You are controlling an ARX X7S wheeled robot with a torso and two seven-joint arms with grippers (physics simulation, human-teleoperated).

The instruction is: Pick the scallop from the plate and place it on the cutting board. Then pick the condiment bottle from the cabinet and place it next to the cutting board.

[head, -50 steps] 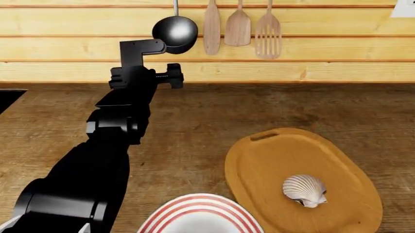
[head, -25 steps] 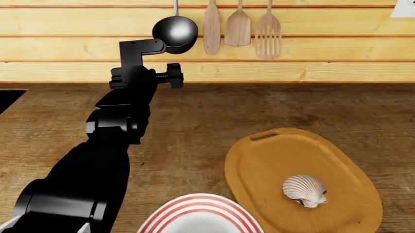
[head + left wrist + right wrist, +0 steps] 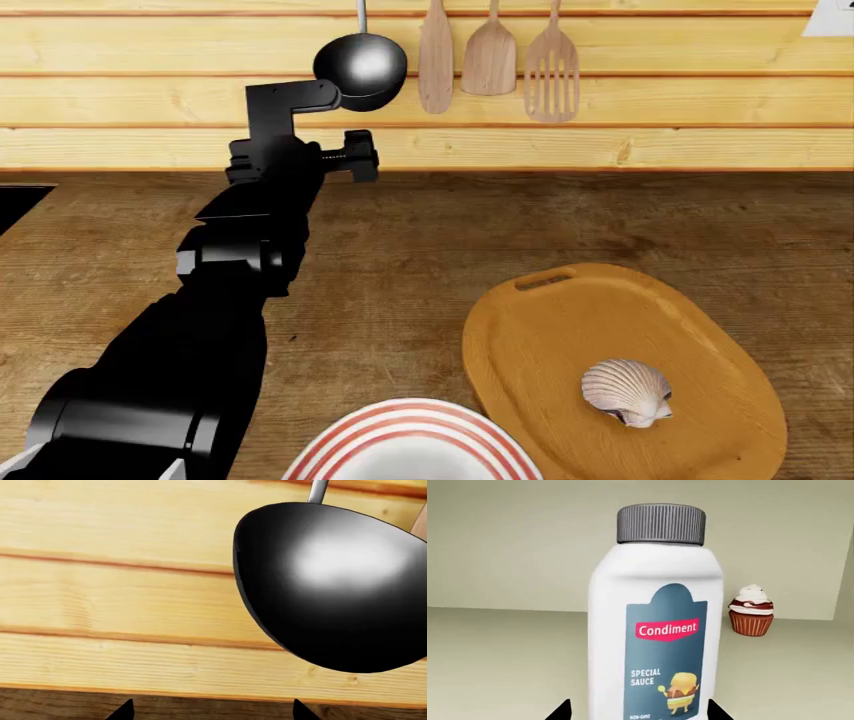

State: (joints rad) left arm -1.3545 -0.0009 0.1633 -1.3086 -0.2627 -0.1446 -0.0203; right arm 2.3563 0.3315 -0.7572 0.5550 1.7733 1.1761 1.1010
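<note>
The scallop (image 3: pixel 626 392) lies on the orange-tan cutting board (image 3: pixel 561 320), right of the striped-rim plate (image 3: pixel 400 425) at the near edge of the head view. The white condiment bottle (image 3: pixel 657 605) with a grey cap stands upright on the pale cabinet shelf (image 3: pixel 500 655). My right gripper (image 3: pixel 639 711) is open, one fingertip on each side of the bottle's lower body with a small gap on the left side only. It does not show in the head view. My left gripper (image 3: pixel 212 712) is open and empty, held up by the plank wall beside a black ladle (image 3: pixel 333 585).
A cupcake (image 3: pixel 751 611) stands on the shelf behind the bottle. The ladle (image 3: pixel 360 62) and three wooden utensils (image 3: pixel 491 60) hang on the wall above the wooden counter (image 3: pixel 534 220). My left arm (image 3: pixel 227 300) stretches across the counter's left side.
</note>
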